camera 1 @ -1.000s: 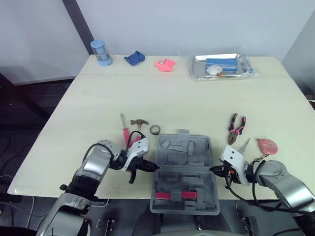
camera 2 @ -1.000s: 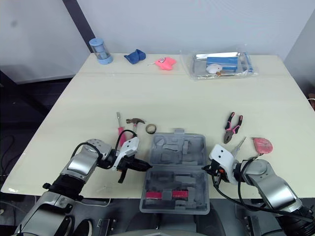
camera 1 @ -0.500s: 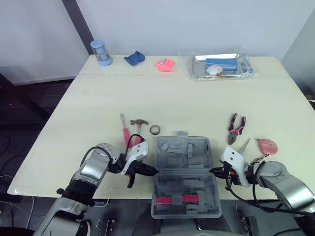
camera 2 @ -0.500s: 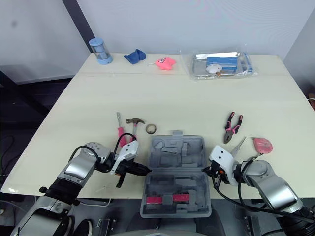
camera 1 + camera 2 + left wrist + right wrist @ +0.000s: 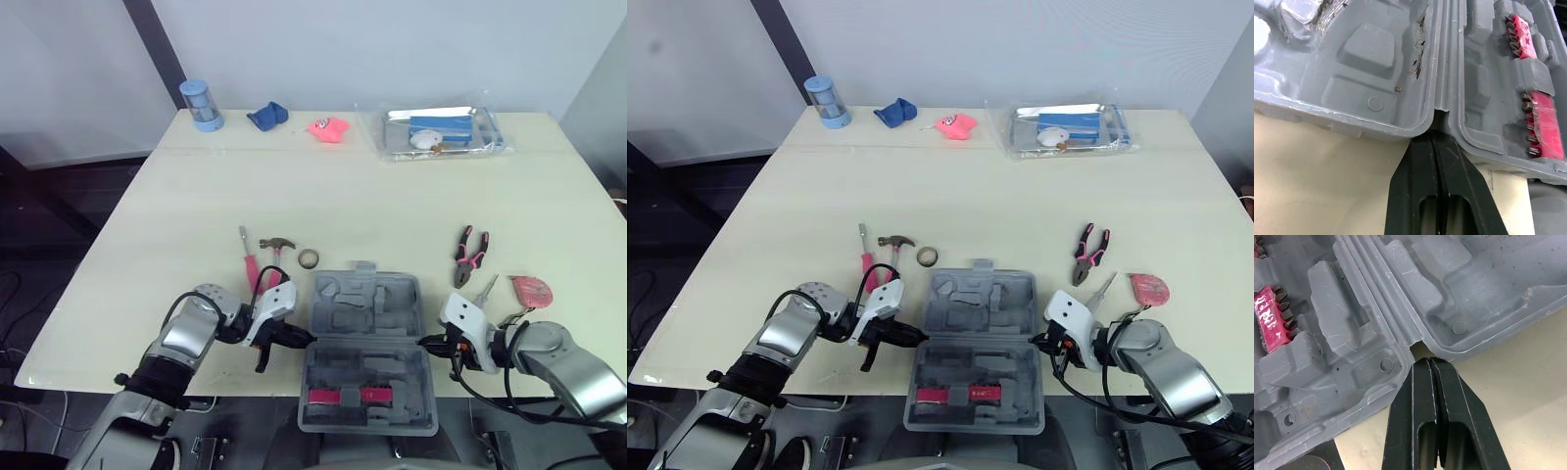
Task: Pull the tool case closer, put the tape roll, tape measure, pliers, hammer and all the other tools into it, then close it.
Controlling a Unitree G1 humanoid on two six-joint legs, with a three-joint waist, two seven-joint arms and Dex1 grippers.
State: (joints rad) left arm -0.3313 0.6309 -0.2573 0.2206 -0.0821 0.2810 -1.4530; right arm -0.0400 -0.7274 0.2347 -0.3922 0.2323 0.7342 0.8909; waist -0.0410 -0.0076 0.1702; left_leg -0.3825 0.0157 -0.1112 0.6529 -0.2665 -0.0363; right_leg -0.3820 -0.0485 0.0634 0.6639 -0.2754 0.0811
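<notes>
Looking down on the grey tool case [image 5: 364, 352], splayed open and flat at the near edge of the table [image 5: 343, 186], with the half carrying the red bit strips [image 5: 343, 396] jutting out past that edge. Left gripper [image 5: 294, 336] with both fingers pressed together, tips tucked into the hinge notch on the case's left side. Right gripper [image 5: 428, 341] likewise pinched together on nothing, tips nosing into the hinge notch on the right. Bracketed on both flanks, and arguably as close as it needs to be. Reads as moulded plastic: stiff, light, probably slick across the tabletop, and liable to tip with that overhang. Best pushed at the hinge line or taken by a side rim, never levered by one half. Waiting beyond: screwdriver [image 5: 249, 259], hammer [image 5: 281, 243] and tape roll [image 5: 309, 258] just behind the left gripper. Pliers [image 5: 470, 255] and red tape measure [image 5: 534, 290] off to the right, apart from the case.
</notes>
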